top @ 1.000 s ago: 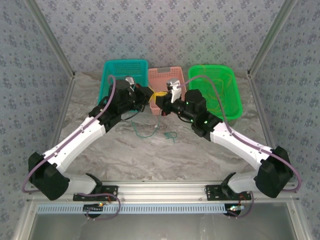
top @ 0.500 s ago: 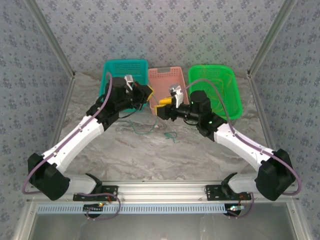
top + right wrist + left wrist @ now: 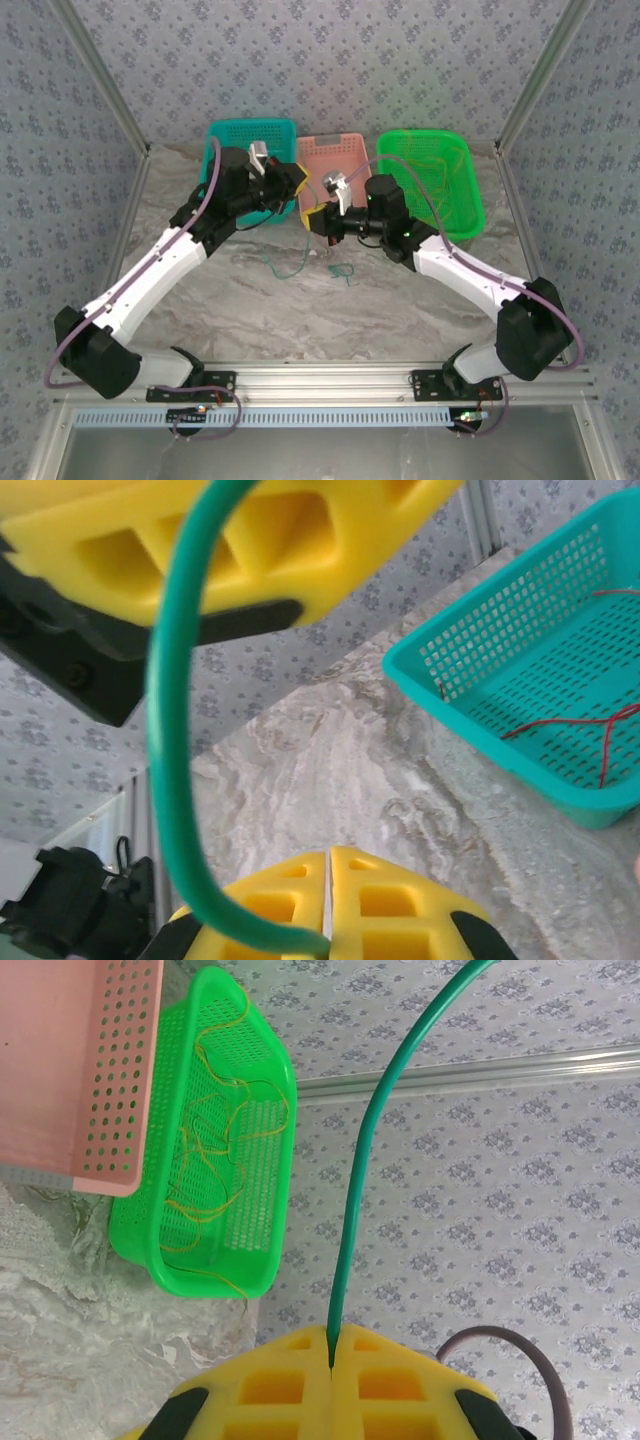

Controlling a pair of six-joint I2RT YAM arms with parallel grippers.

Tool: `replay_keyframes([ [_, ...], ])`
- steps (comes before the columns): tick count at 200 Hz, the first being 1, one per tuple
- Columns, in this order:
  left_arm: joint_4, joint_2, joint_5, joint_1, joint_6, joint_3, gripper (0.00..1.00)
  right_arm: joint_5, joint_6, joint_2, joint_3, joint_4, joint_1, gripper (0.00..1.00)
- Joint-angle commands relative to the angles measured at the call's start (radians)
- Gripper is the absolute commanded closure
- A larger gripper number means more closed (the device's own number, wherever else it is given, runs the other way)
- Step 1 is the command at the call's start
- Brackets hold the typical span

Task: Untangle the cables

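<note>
Probably nearing the end, pinching the green cable (image 3: 352, 1200) in the closed left gripper (image 3: 331, 1350) and the closed right gripper (image 3: 328, 880) above the table (image 3: 300, 310), with yellow cables (image 3: 215, 1150) lying in the green basket (image 3: 200, 1282) and a red cable (image 3: 560, 725) in the teal basket (image 3: 480, 745).

Three baskets (image 3: 336, 148) in a row at the counter's (image 3: 300, 315) back, left claw (image 3: 296, 184) and right claw (image 3: 314, 214) together before the middle one, cables (image 3: 300, 264) lying on the counter just nearer.

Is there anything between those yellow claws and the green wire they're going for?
Nothing visible. Both grippers are pinching the green cable. The left gripper is shut on it, and so is the right gripper, with the cable running straight into each closed pair of fingers.
</note>
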Motion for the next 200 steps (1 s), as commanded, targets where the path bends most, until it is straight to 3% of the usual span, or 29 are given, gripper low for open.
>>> replay_keyframes([
  [1, 0.02, 0.005, 0.043, 0.012, 0.049, 0.048, 1.0, -0.033, 0.004, 0.004, 0.036, -0.008, 0.011, 1.0],
  [20, 0.02, 0.008, 0.059, 0.023, 0.118, 0.085, 1.0, -0.024, -0.01, 0.003, 0.05, -0.078, 0.026, 1.0],
  [50, -0.072, 0.035, 0.067, 0.027, 0.337, 0.202, 1.0, -0.02, -0.01, 0.015, 0.099, -0.277, 0.046, 1.0],
  [76, -0.024, 0.046, 0.107, 0.027, 0.461, 0.224, 1.0, -0.039, -0.001, 0.054, 0.145, -0.413, 0.055, 1.0],
  [124, 0.018, 0.043, 0.13, 0.027, 0.587, 0.205, 1.0, -0.016, -0.007, 0.137, 0.249, -0.512, 0.079, 1.0],
  [171, -0.035, 0.033, 0.039, 0.048, 0.606, 0.161, 1.0, 0.072, 0.033, 0.09, 0.225, -0.488, 0.065, 1.0],
  [181, -0.048, 0.048, 0.051, 0.063, 0.588, 0.165, 0.87, 0.091, 0.036, 0.085, 0.236, -0.502, 0.051, 1.0],
  [195, -0.067, 0.054, 0.035, 0.072, 0.57, 0.155, 0.52, 0.12, 0.027, 0.089, 0.263, -0.547, 0.035, 1.0],
  [200, -0.07, 0.052, 0.03, 0.076, 0.567, 0.15, 0.43, 0.129, 0.021, 0.093, 0.275, -0.566, 0.028, 1.0],
])
